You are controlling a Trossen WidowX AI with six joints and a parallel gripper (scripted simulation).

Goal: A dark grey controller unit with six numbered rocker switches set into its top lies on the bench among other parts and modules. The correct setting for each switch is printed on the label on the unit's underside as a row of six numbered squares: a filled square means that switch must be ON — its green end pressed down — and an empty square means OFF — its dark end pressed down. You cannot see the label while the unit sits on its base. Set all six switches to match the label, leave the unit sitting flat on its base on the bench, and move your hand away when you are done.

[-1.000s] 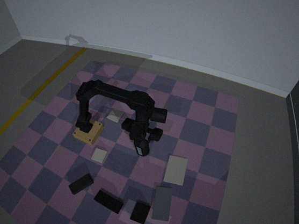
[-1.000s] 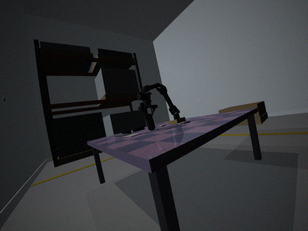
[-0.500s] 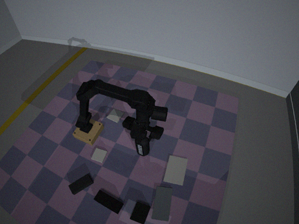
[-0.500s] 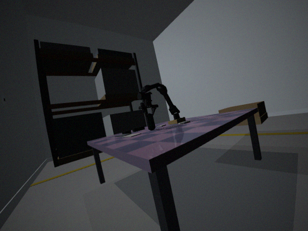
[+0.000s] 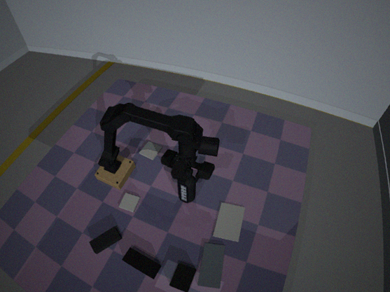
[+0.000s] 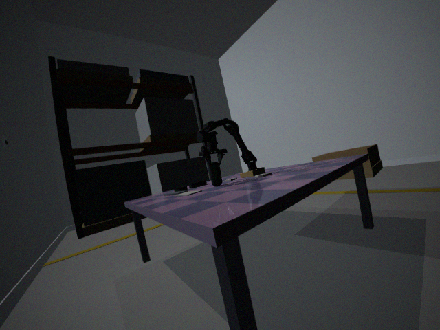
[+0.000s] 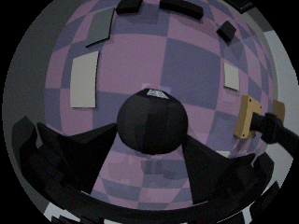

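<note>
Checkered pink and blue-grey, the surface lies under the dark controller unit, stood on end between the fingers of the tool, which is gripping it, spread fairly wide (a pale gridded patch shows; its marks are too small to read). Near it lies a cream panel, then a grey-green panel

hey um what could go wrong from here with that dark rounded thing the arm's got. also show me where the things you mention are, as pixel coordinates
The dark rounded unit [image 5: 190, 192] [image 6: 214, 174] [image 7: 151, 126] sits between the fingertips of the gripper [image 5: 187, 165] [image 6: 214, 159] [image 7: 151, 133] with its long body hanging down, so it might swing or slip. Its lower end is close to the table [image 6: 234, 209], so lowering further could knock it. The pale label-like patch is too small to read in the top view, so switches could be set wrong.
</note>
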